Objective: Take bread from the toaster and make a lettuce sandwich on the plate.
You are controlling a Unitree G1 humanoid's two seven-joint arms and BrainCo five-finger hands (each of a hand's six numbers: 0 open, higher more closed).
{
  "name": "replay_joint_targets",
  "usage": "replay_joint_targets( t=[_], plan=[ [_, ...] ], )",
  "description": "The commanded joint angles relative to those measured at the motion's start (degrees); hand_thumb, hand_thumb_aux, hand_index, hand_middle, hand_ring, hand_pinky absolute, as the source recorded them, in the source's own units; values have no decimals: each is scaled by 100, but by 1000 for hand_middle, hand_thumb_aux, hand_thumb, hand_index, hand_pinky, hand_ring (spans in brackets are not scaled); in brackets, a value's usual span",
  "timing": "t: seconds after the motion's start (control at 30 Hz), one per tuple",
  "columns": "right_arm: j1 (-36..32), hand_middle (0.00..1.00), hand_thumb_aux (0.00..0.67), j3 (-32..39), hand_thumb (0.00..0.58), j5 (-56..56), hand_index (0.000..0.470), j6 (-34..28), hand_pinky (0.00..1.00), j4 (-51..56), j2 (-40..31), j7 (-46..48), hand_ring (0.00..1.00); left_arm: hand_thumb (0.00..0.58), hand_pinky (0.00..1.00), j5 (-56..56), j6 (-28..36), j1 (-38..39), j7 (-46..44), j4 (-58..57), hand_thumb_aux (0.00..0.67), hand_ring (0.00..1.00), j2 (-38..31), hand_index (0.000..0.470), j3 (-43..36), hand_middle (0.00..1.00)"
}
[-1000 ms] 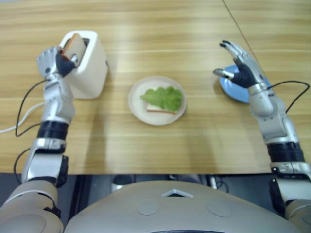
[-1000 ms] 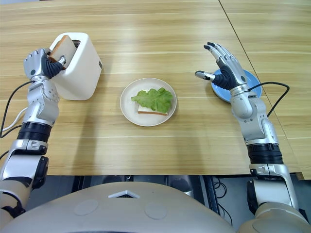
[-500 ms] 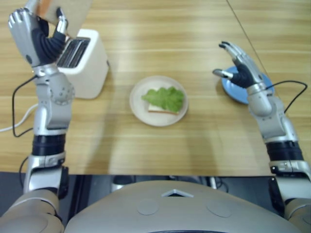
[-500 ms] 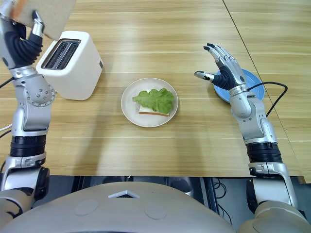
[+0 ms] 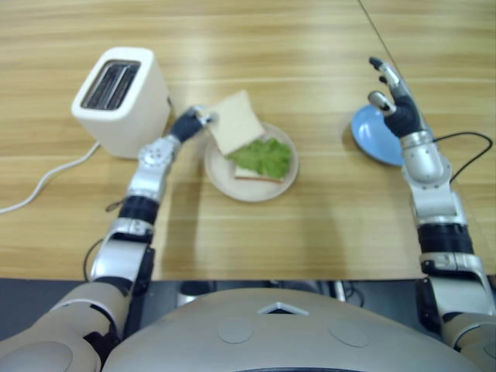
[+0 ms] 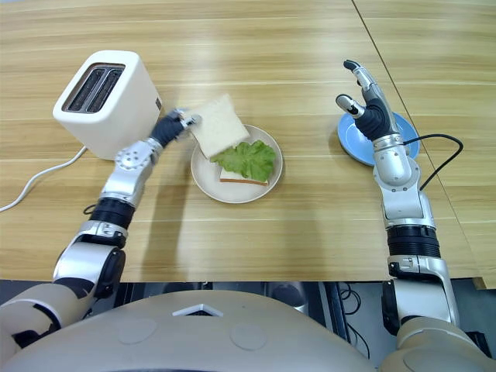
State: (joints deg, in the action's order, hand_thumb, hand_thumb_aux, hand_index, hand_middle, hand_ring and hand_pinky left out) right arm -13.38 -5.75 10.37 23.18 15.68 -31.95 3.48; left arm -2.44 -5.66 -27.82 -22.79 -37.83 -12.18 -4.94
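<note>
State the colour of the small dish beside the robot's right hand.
The dish is blue, clearest in the right eye view.

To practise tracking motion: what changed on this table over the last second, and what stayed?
The left hand lifted the tan square bread slice out of the white toaster, then carried it right and down; it now holds it over the left rim of the round cream plate. The green lettuce leaf and the toaster stayed; the open right hand by the blue dish shifted and turned slightly.
</note>
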Motion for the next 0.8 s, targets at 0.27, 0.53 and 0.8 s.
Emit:
replay_joint_targets(
  t=[0.27, 0.53, 0.8],
  plan=[
    [-33, 0, 0, 154, 0, 44, 0, 27, 0, 243, 111, 162, 0, 580, 1000, 496, -584, -1050, -182, -1540, 670, 1000, 418, 460, -305, 1000],
    [3, 0, 0, 203, 0, 125, 0, 41, 0, 259, 146, 158, 0, 580, 1000, 588, -758, -1178, -450, -1686, 670, 1000, 520, 460, -360, 1000],
    [44, 0, 0, 228, 0, 231, 0, 23, 0, 224, 154, 151, 0, 580, 1000, 745, -651, -1319, -874, -2086, 670, 1000, 456, 460, -448, 1000]
  ],
)
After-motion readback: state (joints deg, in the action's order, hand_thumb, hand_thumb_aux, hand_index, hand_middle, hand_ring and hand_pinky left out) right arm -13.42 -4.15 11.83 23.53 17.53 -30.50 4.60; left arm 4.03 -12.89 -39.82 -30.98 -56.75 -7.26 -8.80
